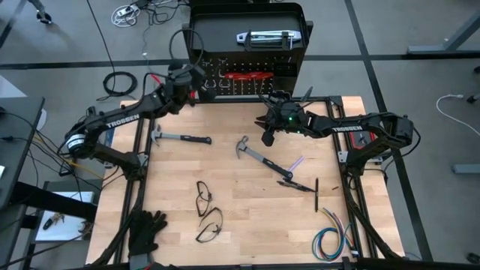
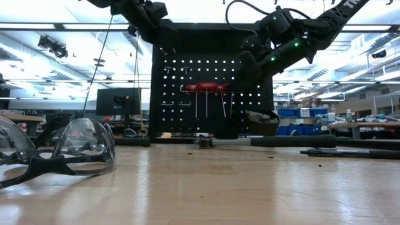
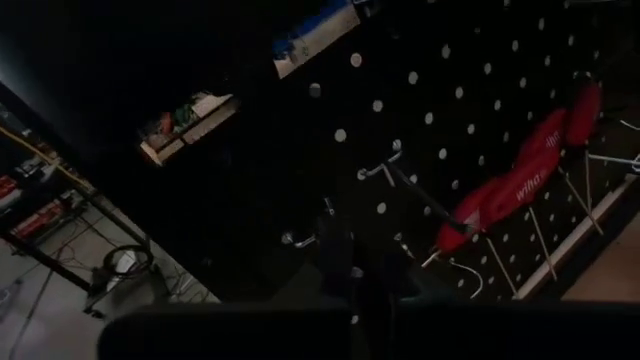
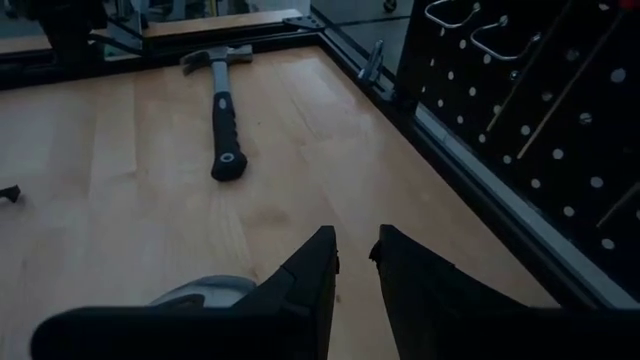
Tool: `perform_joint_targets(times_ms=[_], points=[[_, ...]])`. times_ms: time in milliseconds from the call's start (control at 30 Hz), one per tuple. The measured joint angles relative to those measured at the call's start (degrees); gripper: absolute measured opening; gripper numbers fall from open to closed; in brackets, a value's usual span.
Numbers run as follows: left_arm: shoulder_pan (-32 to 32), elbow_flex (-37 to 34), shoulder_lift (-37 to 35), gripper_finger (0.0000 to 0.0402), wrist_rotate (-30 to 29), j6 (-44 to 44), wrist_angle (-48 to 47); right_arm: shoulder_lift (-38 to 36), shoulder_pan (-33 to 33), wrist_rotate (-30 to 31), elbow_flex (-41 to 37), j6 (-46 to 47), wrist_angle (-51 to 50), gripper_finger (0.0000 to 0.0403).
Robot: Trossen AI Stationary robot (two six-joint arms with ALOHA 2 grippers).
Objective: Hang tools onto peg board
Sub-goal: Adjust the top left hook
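- The right gripper [image 1: 268, 136] is seen above the table just before the peg board [image 1: 247, 75], its fingers slightly apart and nothing held.
- The nearer hammer [image 1: 262, 157] lies just beneath and beside it, handle running away from the board.
- The left gripper [image 1: 196, 81], closed and empty, is at the board.

Bright overhead ceiling strips glare in low view; left wrist view dark; near goggles [image 2: 59, 153] blurred.

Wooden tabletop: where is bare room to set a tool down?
Bare wood between the left black-handled hammer and the clear safety glasses, and below the glasses toward the coloured wire bundle. Crowded right of centre: second hammer, thin dark tools.
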Motion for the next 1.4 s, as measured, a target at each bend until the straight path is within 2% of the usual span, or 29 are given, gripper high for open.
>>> perform_joint_targets(times_ms=[167, 333, 533, 800, 1133, 1400], points=[[0.97, 4.91, 0.51, 0.0, 2.1, 1.46, -8.03, 0.0, 0.07, 0.0, 0.0, -0.01, 0.18, 0.0087], [1.36, 7.21, 2.18, 0.0, 2.4, 6.2, -10.85, 0.0, 0.16, 0.0, 0.0, -0.02, 0.46, 0.0087], [1.19, 7.57, 3.28, 0.0, 1.54, 12.69, -12.28, 0.0, 0.19, 0.0, 0.0, 0.09, 0.39, 0.0087], [0.66, 7.85, 3.04, 0.0, -0.15, 16.31, -15.27, 0.0, 0.23, -0.02, 0.0, 0.44, 0.46, 0.0087], [0.53, 11.73, 3.18, 0.0, -2.3, 16.82, -22.2, 0.0, 0.23, -1.02, 0.0, 0.66, 0.35, 0.0087], [0.53, 11.74, 3.15, 0.0, -3.3, 16.46, -20.52, 0.0, 0.23, -1.36, 0.0, 0.92, 0.35, 0.0087]])
